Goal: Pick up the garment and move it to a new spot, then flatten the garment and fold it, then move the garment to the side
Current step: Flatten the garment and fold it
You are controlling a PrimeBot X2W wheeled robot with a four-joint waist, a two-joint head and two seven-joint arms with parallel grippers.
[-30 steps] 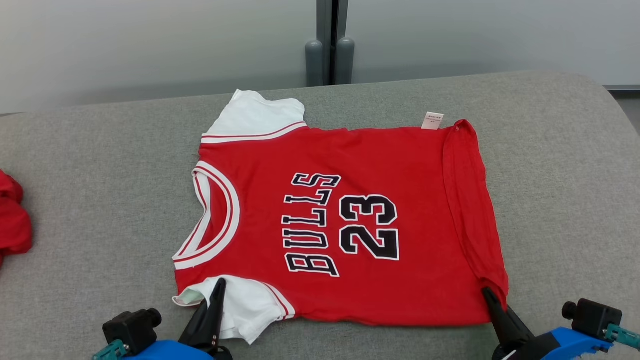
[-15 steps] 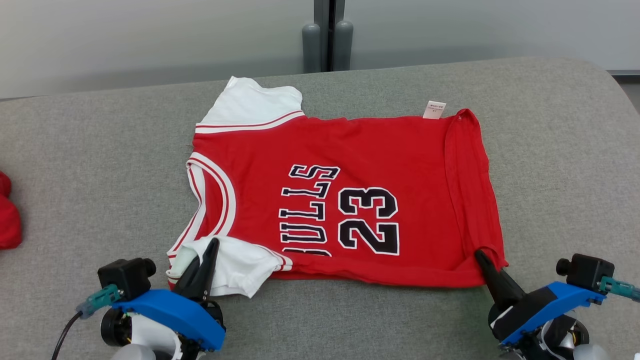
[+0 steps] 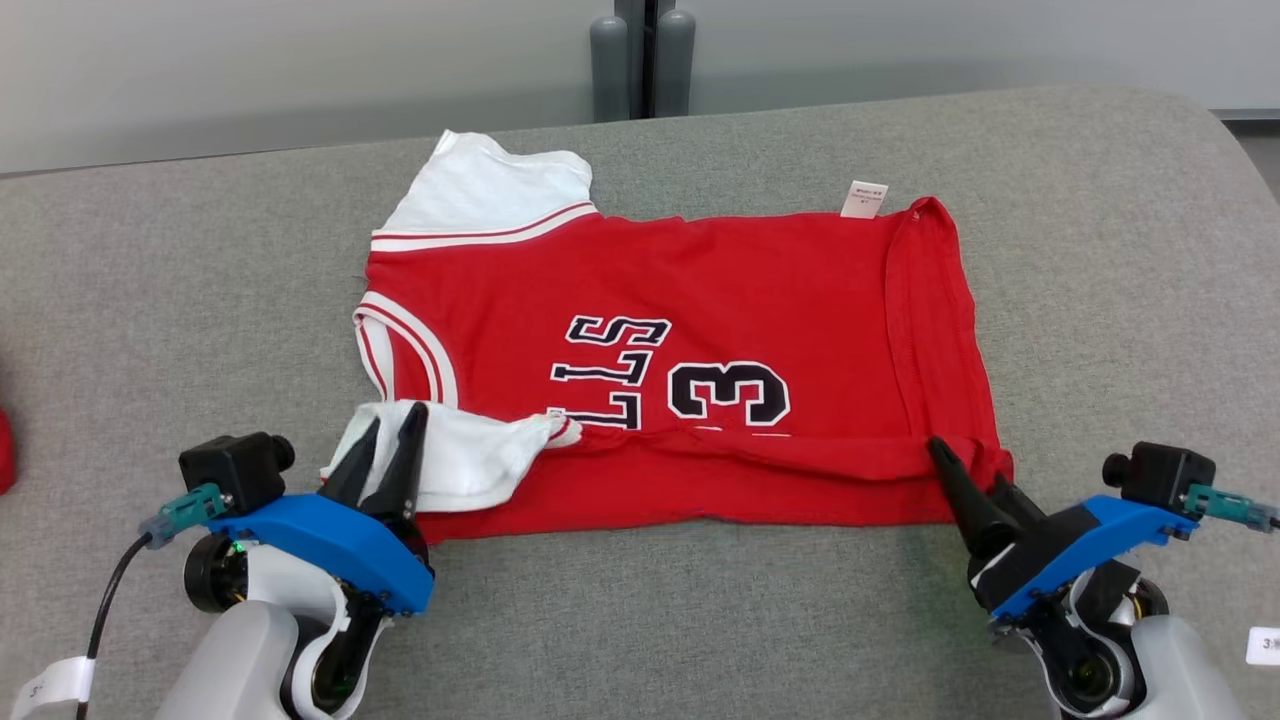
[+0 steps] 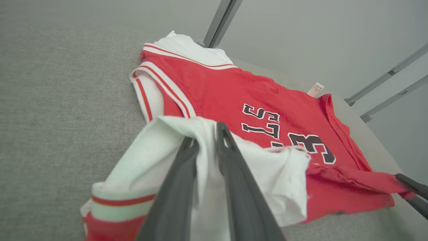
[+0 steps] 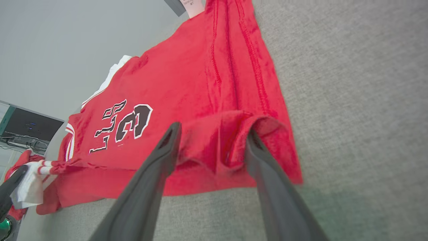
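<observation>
Cushion (image 3: pixel 150 280) carries the red garment (image 3: pixel 700 290) ahead of our fingers (image 3: pixel 405 465); its near edge is now folded over, and we lose half the lettering (image 3: pixel 620 360) beneath it. Our right gripper (image 5: pixel 212 129) has sprung wide astride the hem corner (image 5: pixel 264 124); our left gripper (image 3: pixel 395 415) has parted slightly around the white sleeve (image 3: pixel 470 460).

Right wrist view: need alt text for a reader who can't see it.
The right gripper stands open, its two dark fingers either side of a turned-over corner of the red jersey, which lies on a grey fabric surface. Black-and-white letters and a 3 show on the jersey beyond.
</observation>
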